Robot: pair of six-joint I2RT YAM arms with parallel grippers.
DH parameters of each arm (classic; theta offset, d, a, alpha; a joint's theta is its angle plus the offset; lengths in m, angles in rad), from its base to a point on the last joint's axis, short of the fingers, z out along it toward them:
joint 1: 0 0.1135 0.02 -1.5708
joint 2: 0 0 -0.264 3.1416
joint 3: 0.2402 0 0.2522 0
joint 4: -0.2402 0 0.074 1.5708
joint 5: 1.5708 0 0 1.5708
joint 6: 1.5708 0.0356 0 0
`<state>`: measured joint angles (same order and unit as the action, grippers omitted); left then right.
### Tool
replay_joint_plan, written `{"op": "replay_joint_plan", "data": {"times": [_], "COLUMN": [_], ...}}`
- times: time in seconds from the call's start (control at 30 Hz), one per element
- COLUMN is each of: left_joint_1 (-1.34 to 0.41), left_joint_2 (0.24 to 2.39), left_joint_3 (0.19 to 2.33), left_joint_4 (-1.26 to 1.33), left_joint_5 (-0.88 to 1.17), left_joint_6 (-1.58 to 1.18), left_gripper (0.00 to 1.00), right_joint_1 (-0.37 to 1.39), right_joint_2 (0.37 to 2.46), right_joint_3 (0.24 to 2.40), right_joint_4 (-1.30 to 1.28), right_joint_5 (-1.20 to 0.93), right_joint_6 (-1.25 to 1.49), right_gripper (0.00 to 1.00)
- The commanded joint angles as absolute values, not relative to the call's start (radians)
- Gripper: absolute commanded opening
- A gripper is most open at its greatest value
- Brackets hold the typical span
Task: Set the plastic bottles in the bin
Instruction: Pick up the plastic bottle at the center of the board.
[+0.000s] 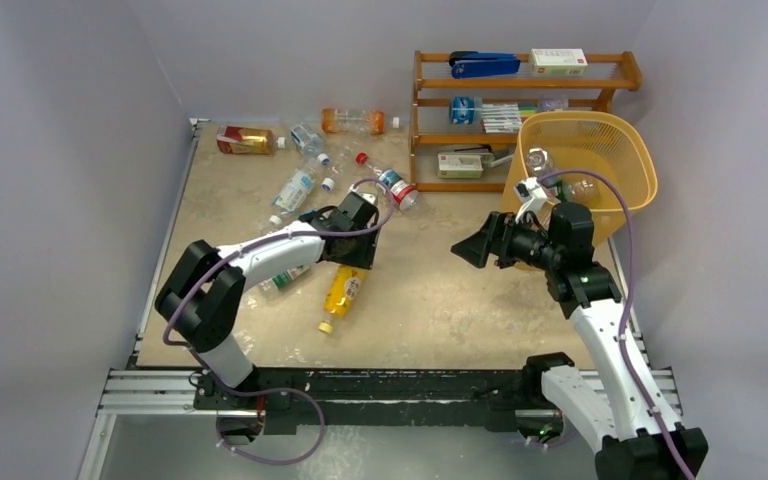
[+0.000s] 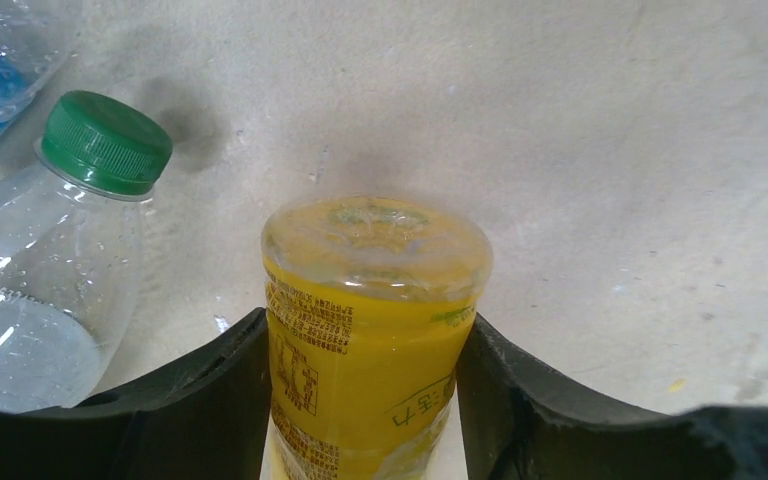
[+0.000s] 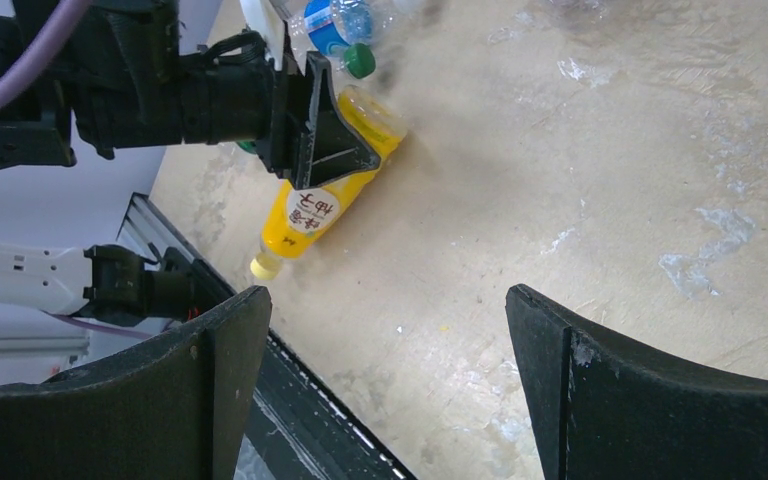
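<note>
Tightly in grip of left claw (image 2: 365, 325), yellow bottle (image 2: 375, 290); green-capped bottle (image 2: 50, 290) beside (right claw (image 3: 385, 300) agape).

White links (image 1: 603, 343), black joints (image 1: 200, 290), looping purple cables (image 1: 628, 250), black fingers (image 3: 640, 400)

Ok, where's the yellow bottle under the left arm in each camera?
Top external: yellow bottle lies left of centre, cap toward the bottom of the picture.
Left wrist: bottom centre, base toward the camera, jaws touching both sides.
Right wrist: upper left, cap pointing down-left.
Shared landmark: the left gripper clamped across it; the green cap beside it shows in both wrist views.
</note>
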<state>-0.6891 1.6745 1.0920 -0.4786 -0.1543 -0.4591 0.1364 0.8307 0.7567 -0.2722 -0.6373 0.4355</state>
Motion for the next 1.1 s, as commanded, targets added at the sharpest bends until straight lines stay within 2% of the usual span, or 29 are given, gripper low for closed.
{"op": "replay_joint_plan", "data": {"times": [0.0,0.3,0.6,0.8,1.07], "left_joint_1": [-0.687,-0.687,-0.688,-0.688,-0.688], "left_joint_2": [1.578,1.489,1.515,1.537,1.537], "left_joint_3": [1.108,1.179,1.218,1.191,1.178], "left_joint_4": [-0.410,-0.307,-0.074,0.108,0.180], "left_joint_5": [-0.089,0.024,0.205,0.251,0.265], "left_joint_6": [-0.526,-0.662,-0.887,-1.019,-1.084], "left_gripper": [0.41,0.41,0.41,0.40,0.39], "right_joint_1": [0.143,0.156,0.182,0.252,0.365], "right_joint_2": [0.815,0.774,0.783,0.813,0.883], "right_joint_3": [0.759,0.722,0.759,0.784,0.783], "right_joint_4": [-0.251,-0.207,-0.200,-0.161,-0.011], "right_joint_5": [-0.629,-0.681,-0.642,-0.620,-0.542], "right_joint_6": [0.422,0.423,0.417,0.436,0.512], "right_gripper": [0.89,0.89,0.89,0.90,0.90]}}
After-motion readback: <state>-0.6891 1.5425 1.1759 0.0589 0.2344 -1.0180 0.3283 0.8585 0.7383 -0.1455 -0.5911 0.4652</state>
